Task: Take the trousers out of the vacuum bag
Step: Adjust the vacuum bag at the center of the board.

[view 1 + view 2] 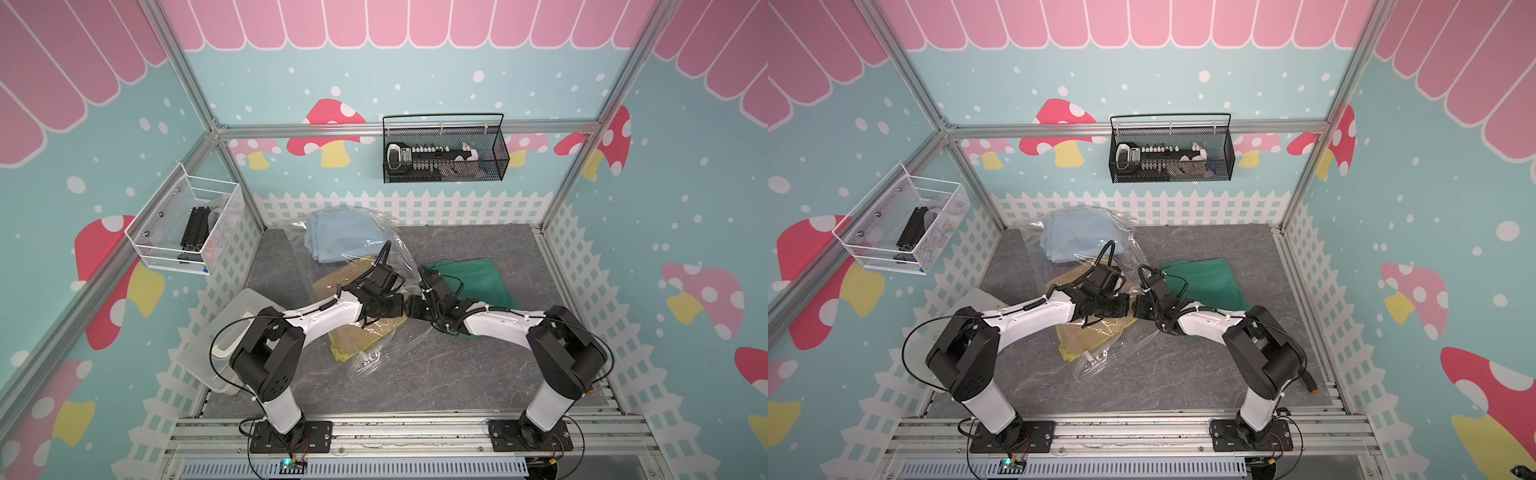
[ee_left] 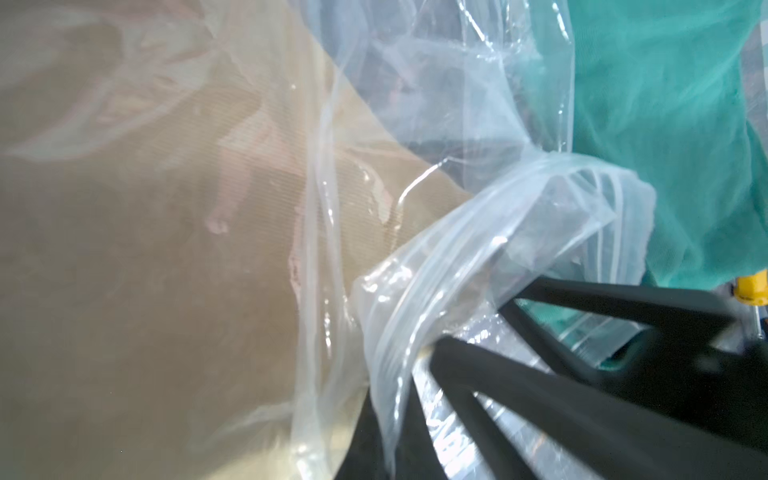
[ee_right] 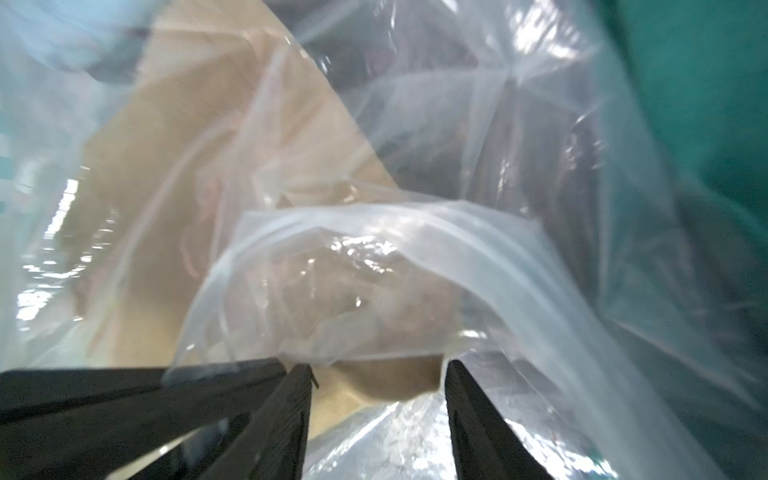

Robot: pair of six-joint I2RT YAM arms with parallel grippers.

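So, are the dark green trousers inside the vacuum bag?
No: in a top view the dark green trousers lie uncovered on the table, beside the vacuum bag.

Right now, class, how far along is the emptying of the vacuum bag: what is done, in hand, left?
Done: the dark green trousers lie on the table, outside the vacuum bag. In hand: the left gripper pinches the zip edge; the right gripper stands open over the tan trousers at the mouth. Left: tan trousers, light blue trousers and yellow trousers, all inside.
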